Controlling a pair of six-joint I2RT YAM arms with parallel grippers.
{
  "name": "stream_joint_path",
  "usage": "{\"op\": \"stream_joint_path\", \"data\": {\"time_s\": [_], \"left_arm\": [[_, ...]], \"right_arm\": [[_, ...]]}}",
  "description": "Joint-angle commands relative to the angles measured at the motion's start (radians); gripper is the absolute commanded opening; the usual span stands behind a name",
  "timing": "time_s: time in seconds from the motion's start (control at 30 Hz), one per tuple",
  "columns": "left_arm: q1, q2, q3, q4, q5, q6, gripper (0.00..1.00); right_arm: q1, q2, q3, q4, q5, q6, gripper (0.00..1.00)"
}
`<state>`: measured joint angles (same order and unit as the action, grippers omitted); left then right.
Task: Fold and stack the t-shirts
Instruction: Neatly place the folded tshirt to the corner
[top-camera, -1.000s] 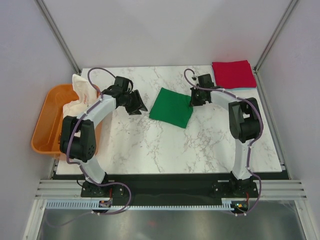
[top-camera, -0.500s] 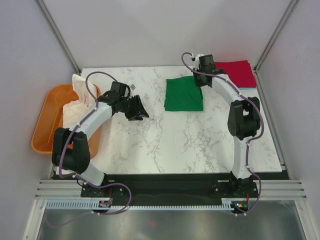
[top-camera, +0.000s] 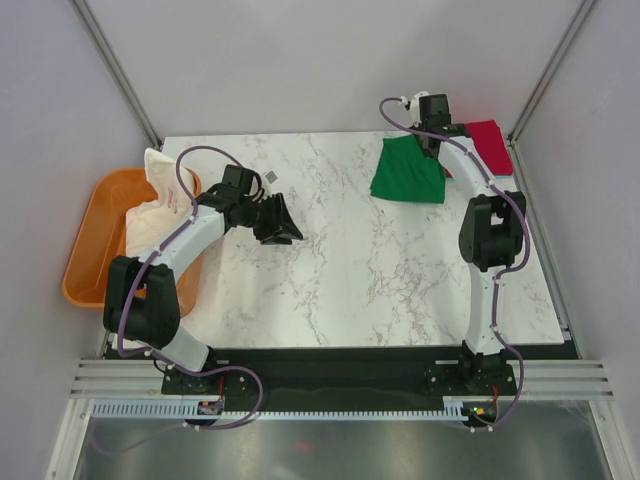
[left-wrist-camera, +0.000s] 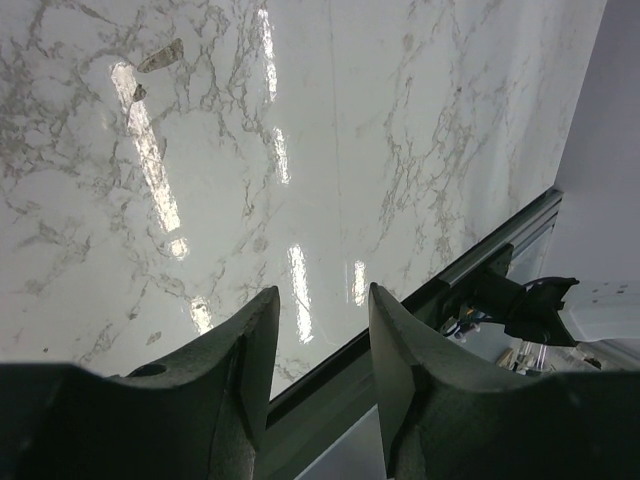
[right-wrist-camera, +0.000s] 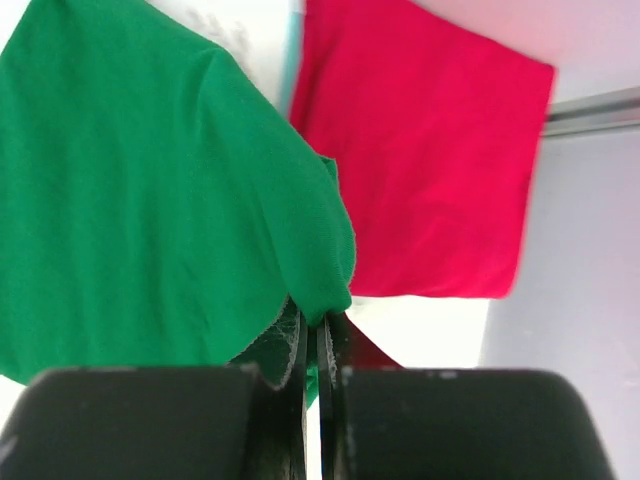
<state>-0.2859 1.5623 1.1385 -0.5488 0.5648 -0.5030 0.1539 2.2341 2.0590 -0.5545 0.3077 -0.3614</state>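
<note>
My right gripper (top-camera: 436, 143) is shut on a corner of the folded green t-shirt (top-camera: 408, 173) and holds it lifted at the back right, beside the folded red t-shirt (top-camera: 488, 143). In the right wrist view the green cloth (right-wrist-camera: 150, 200) hangs from the closed gripper (right-wrist-camera: 318, 335), with the red t-shirt (right-wrist-camera: 420, 160) flat behind it; a pale blue edge (right-wrist-camera: 292, 70) shows under the red one. The white t-shirt lies over the orange tub's rim. My left gripper (top-camera: 285, 222) is open and empty above bare marble, also seen in its wrist view (left-wrist-camera: 320, 345).
The orange plastic tub (top-camera: 90, 250) stands off the table's left edge. Frame posts rise at both back corners.
My right gripper has carried the green t-shirt from the table's middle to the back right, up to the red one. The left arm has drawn back slightly and stayed open.
</note>
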Motion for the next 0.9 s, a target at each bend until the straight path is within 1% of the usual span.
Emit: {"op": "stream_joint_path", "data": {"time_s": [0.0, 0.1, 0.3, 0.5, 0.77, 0.87], "left_arm": [[-0.006, -0.039, -0.002, 0.001, 0.053, 0.040, 0.49], [-0.007, -0.035, 0.000, 0.003, 0.053, 0.038, 0.49], [-0.009, -0.033, -0.003, 0.001, 0.060, 0.038, 0.48], [-0.009, -0.036, -0.005, 0.001, 0.052, 0.038, 0.48], [-0.010, -0.039, -0.005, 0.003, 0.043, 0.035, 0.48], [-0.009, -0.036, -0.005, 0.003, 0.041, 0.035, 0.49]], "right_arm": [[-0.030, -0.014, 0.056, 0.034, 0.068, -0.092, 0.00], [-0.048, -0.017, 0.073, 0.050, 0.083, -0.120, 0.00], [-0.074, -0.047, 0.090, 0.093, 0.024, -0.151, 0.00], [-0.089, -0.027, 0.142, 0.108, 0.022, -0.212, 0.00], [-0.128, -0.059, 0.145, 0.105, -0.028, -0.197, 0.00], [-0.139, -0.056, 0.145, 0.105, -0.019, -0.198, 0.00]]}}
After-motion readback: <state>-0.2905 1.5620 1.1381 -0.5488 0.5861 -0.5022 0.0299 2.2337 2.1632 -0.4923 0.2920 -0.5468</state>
